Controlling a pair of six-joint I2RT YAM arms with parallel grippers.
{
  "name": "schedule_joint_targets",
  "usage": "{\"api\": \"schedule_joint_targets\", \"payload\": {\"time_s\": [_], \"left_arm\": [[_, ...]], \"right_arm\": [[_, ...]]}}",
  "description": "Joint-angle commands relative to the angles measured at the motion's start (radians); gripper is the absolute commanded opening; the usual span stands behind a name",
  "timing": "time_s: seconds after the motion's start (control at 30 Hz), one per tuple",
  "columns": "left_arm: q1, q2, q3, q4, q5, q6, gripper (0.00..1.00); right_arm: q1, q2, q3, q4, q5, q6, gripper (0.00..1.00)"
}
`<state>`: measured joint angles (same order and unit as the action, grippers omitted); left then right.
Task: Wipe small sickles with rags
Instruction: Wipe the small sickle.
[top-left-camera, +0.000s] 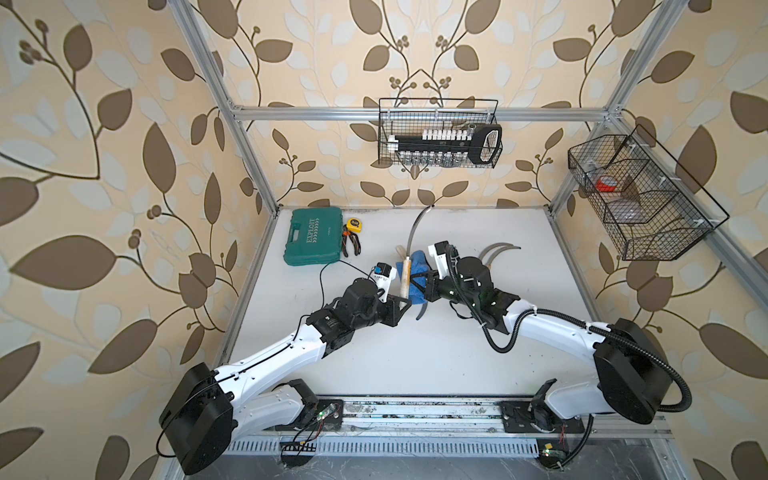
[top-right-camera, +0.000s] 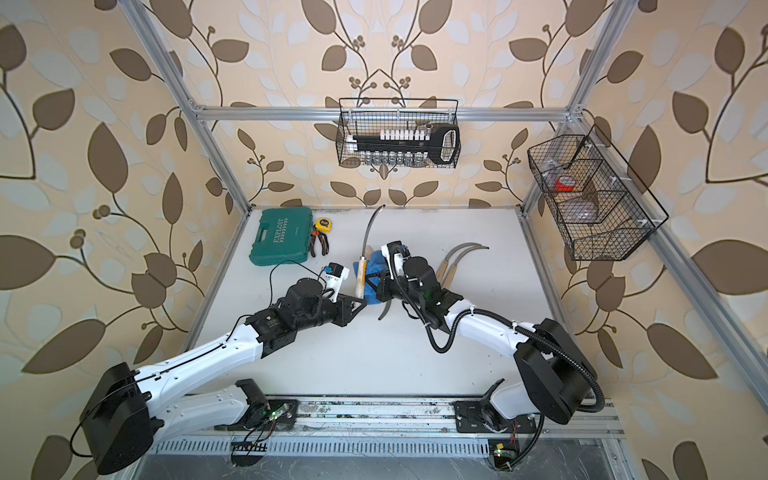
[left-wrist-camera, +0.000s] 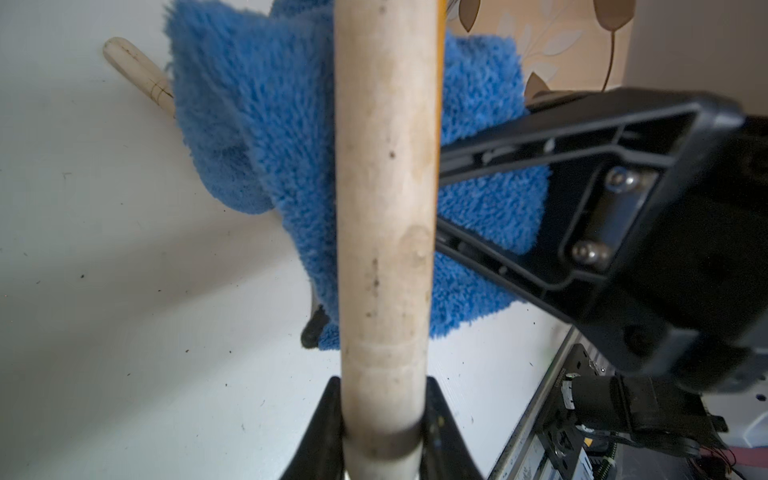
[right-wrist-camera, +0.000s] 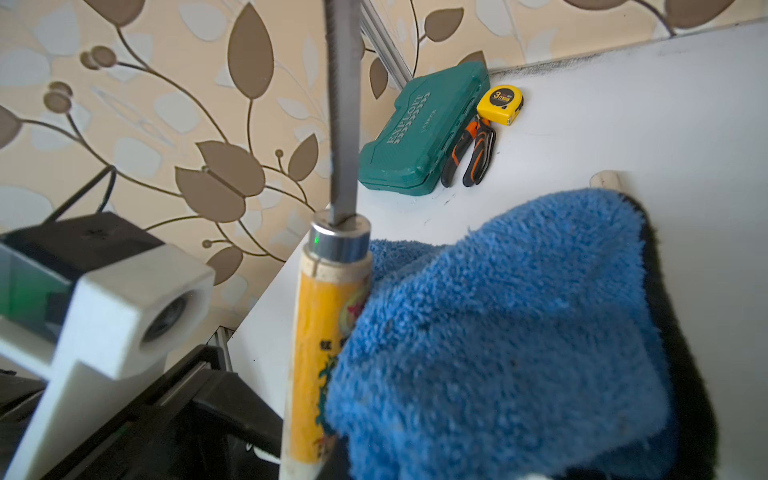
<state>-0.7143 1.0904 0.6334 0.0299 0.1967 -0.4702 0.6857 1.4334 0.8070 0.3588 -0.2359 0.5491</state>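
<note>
We find the left end effector (left-wrist-camera: 384, 419) clamped on the butt of a small sickle (right-wrist-camera: 328, 324), which it holds over the middle of the table (top-left-camera: 415, 365) with the blade toward the far edge. The right end effector (top-left-camera: 423, 283) is pinched onto the blue rag (right-wrist-camera: 519, 332), and the rag is against that sickle's handle. A second sickle (left-wrist-camera: 137, 75) lies under the rag. Two more sickles (top-left-camera: 500, 249) lie beside the right arm.

In both top views the rag (top-left-camera: 417, 293) shows behind the right pincer's (top-left-camera: 419, 279) fingers and covers one sickle (top-left-camera: 400, 250) save handle end and blade tip. At its three o'clock, two sickles (top-left-camera: 496, 249) lie half behind the right arm. The held sickle's (right-wrist-camera: 324, 291) blade runs off the right wrist view.
</note>
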Motion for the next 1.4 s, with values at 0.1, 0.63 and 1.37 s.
{"api": "schedule_joint_targets", "payload": {"time_s": [0.1,0.63,1.37], "left_arm": [[-0.011,0.016,-0.006,0.007,0.010,0.027,0.00],[-0.011,0.008,0.009,-0.023,-0.036,0.025,0.00],[-0.011,0.043,-0.022,0.031,-0.019,0.006,0.00]], "right_arm": [[0.008,-0.033,0.003,0.035,-0.002,-0.033,0.00],[0.133,-0.089,-0.153,0.082,0.021,-0.037,0.00],[-0.015,-0.121,-0.153,0.086,-0.025,-0.023,0.00]]}}
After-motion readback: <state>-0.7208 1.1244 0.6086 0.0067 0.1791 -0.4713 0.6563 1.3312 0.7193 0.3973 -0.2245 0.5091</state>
